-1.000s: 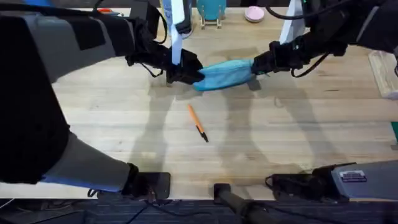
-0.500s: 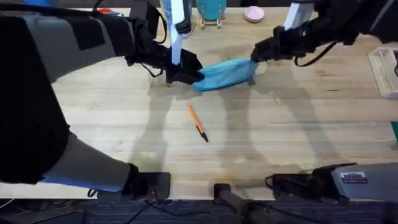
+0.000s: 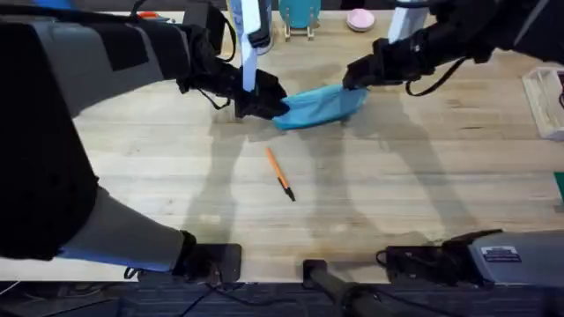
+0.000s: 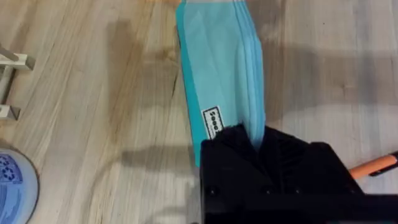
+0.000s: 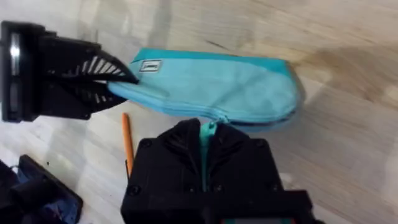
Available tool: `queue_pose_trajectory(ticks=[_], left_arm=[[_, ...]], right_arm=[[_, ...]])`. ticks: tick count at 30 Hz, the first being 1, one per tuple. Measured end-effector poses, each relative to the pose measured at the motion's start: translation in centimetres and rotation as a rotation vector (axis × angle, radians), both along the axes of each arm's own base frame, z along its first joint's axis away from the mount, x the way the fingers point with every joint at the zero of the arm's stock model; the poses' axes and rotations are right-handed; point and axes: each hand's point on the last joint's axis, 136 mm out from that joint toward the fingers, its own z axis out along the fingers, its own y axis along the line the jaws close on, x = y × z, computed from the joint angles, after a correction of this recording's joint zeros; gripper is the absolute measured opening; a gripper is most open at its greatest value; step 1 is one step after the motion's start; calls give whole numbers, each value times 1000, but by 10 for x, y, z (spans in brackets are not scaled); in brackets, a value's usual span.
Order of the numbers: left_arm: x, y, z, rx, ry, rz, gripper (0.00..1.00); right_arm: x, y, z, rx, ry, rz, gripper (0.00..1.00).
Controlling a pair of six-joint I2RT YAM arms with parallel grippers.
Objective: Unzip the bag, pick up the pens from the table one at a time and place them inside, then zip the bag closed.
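The light-blue bag (image 3: 315,106) lies on the table (image 3: 414,185) at the back centre. My left gripper (image 3: 267,104) is shut on the bag's left end; in the left wrist view its fingertips (image 4: 249,144) clamp the bag (image 4: 221,62). My right gripper (image 3: 353,77) sits at the bag's upper right and is shut on the zipper pull tab (image 5: 204,138), just above the bag (image 5: 211,84). One orange pen (image 3: 279,173) lies loose on the wood in front of the bag, also seen as the pen (image 5: 126,142) and the pen (image 4: 375,166).
A teal stand (image 3: 300,14) and a pink round thing (image 3: 359,18) stand at the back edge. A pale rack (image 3: 544,104) is at the far right. A blue-and-white canister (image 4: 13,183) sits near the left gripper.
My right gripper has travelled left from the bag's right end along its top edge. The left gripper, bag and pen have stayed put.
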Motion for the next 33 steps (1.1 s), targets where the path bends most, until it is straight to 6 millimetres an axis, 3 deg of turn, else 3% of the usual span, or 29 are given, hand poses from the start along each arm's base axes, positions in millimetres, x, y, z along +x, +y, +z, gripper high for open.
queue_pose_trajectory(ticks=[13,33], left_arm=[[-1,0,0,-1,6,0,42],[3,7,-2,11,4,19,42]], right_arm=[[-25,56,3,2,-26,162,31],[-42,118,3,10,-106,290,31]])
